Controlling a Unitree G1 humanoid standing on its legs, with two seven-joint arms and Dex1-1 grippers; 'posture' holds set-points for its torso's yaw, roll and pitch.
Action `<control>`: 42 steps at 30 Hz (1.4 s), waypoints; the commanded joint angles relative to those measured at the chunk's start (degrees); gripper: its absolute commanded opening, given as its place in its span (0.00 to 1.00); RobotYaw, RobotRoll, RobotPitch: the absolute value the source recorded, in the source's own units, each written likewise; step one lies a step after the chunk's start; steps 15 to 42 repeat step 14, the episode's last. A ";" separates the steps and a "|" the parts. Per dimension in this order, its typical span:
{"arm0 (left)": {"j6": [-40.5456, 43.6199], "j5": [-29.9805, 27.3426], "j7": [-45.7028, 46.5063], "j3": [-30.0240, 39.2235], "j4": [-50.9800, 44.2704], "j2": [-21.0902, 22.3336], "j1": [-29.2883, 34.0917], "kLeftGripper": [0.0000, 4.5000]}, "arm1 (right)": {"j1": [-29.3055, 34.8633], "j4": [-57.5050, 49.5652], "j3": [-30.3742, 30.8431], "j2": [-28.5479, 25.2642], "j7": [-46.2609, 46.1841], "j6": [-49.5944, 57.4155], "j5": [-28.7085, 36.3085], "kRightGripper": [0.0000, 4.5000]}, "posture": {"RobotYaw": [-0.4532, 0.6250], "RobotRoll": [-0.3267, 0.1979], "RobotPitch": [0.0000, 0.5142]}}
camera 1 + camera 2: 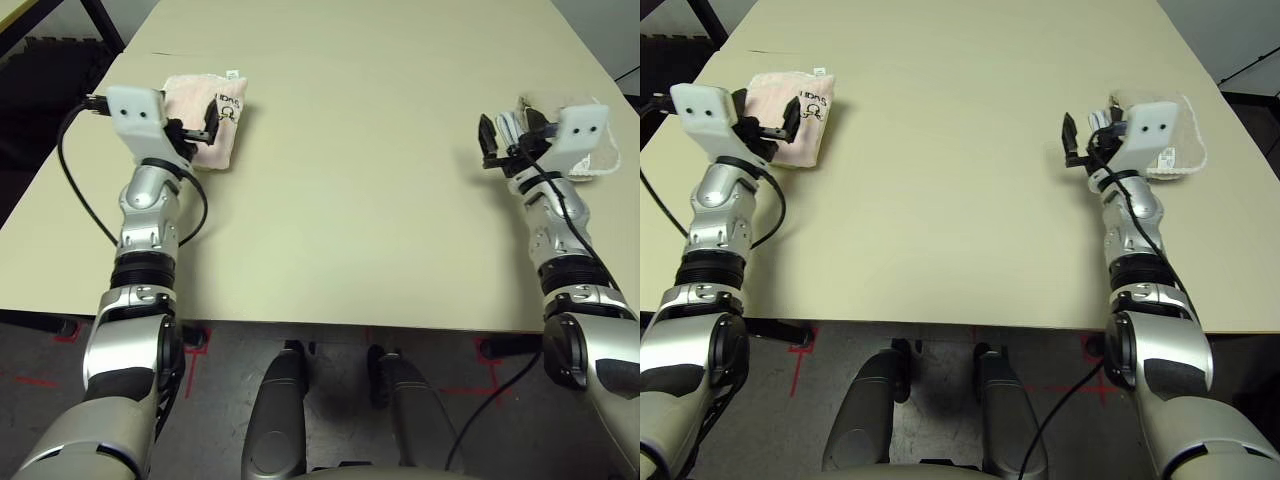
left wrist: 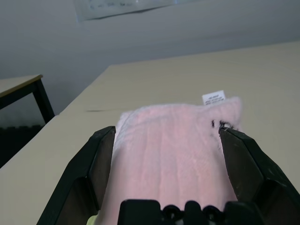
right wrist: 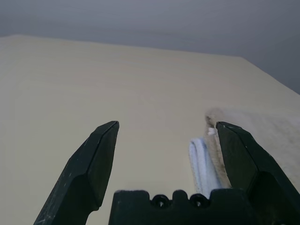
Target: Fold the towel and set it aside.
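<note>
Big beige worktop [image 1: 380, 200] carries everything; the two silver arms reach over its near edge, one at each side. The pink towel [image 1: 200, 115] lies folded at the far left of the worktop, dark lettering facing up, a sliver of lime-green cloth peeking from under its near edge. A beige towel with white edge [image 1: 1185, 150] sits folded at the far right. Left pincer [image 1: 205, 120] hangs over the pink towel, released, fingers spread wide, grasping nothing. Right pincer [image 1: 1080, 140] is released too, empty, just beside the beige towel. Judging by this layout, the fold looks done and the towel set aside. Risk from here: the left pincer sits close over the pink towel, so a low or careless pull-back could snag the terry cloth and drag the fold open or shove it toward the worktop's left edge; the right one could likewise catch the white edge beside it. The left wrist view shows the towel's white tag [image 2: 213, 97] and pile up close; the head views show both towels' spacing.
</note>
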 commanded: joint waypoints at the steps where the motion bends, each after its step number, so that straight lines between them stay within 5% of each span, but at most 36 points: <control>1: 0.56 0.36 0.51 0.59 1.14 0.14 0.93 0.99 | 2.11 0.09 -0.69 0.19 -0.57 1.24 0.78 1.00 | 0.46 0.62 0.39; 42: 4.25 0.60 -1.92 -0.13 2.46 -0.28 0.62 0.99 | 4.28 -3.72 -0.22 1.24 -1.39 4.38 0.44 1.00 | 0.45 0.62 0.40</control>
